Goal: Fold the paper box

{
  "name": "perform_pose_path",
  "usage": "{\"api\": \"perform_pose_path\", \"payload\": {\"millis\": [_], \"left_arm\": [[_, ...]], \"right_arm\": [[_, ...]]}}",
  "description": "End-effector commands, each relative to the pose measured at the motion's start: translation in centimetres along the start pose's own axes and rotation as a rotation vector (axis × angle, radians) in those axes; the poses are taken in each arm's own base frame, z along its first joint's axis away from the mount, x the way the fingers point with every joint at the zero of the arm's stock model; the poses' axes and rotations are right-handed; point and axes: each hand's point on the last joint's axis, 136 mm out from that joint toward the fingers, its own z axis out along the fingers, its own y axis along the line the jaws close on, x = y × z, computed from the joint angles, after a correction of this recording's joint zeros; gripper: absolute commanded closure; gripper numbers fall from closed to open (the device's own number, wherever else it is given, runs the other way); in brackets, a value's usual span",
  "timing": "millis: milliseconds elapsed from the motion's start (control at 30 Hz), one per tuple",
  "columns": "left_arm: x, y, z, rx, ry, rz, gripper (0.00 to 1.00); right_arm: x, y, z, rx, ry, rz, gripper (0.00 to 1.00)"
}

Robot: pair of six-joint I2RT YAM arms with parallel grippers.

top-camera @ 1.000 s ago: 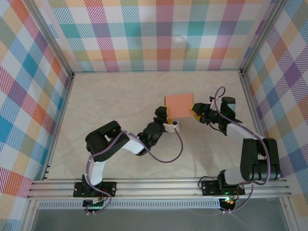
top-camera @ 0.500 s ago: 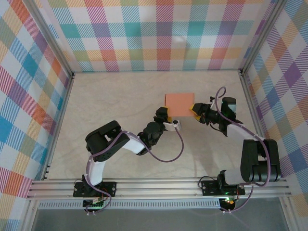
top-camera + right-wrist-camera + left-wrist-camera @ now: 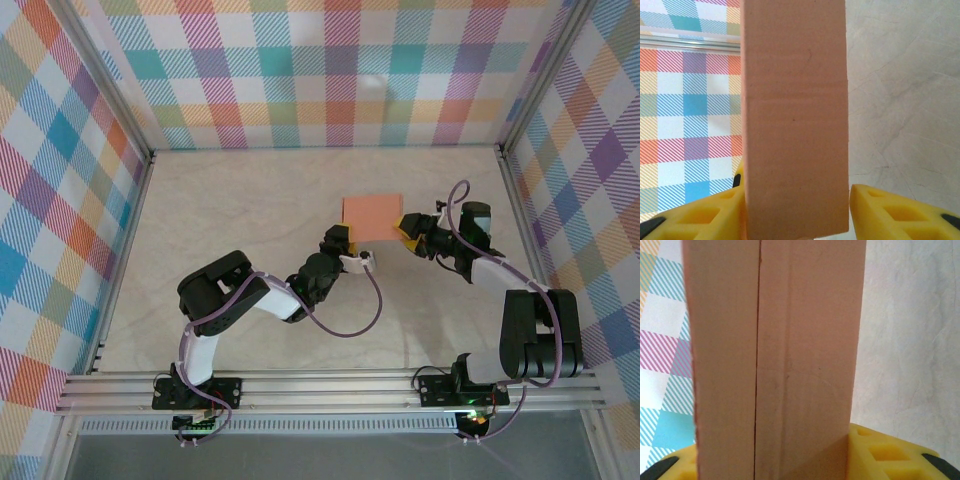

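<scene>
Paper box [image 3: 372,217] is a closed flat rectangle, right of centre held above the counter [image 3: 250,200]. Left gripper [image 3: 340,238] is clamped on its near-left corner and right gripper [image 3: 407,226] on its right edge. Both wrist views show card filling the gap between the yellow fingers [image 3: 890,457]. Left wrist view also shows a lengthwise seam.
</scene>
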Motion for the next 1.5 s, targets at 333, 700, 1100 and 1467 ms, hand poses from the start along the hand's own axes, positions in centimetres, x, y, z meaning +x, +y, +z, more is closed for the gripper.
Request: {"api": "perform_pose_path", "payload": {"millis": [333, 700, 1100, 1467], "left_arm": [[0.7, 0.1, -0.5, 0.063, 0.034, -0.079, 0.62], [2.0, -2.1, -3.4, 0.489, 0.137, -0.314, 0.61], [3.9, -2.7, -10.1, 0.897, 0.315, -0.427, 0.61], [4.8, -1.9, -14.3, 1.173, 0.367, -0.538, 0.61]], "right_arm": [[-0.5, 0.2, -2.0, 0.076, -0.077, -0.065, 0.19], [-0.9, 1.5, -5.8, 0.281, -0.156, -0.368, 0.14], [1.9, 5.3, -5.7, 0.294, -0.078, -0.85, 0.18], [5.9, 6.6, -1.5, 0.367, 0.177, -1.269, 0.29]]}}
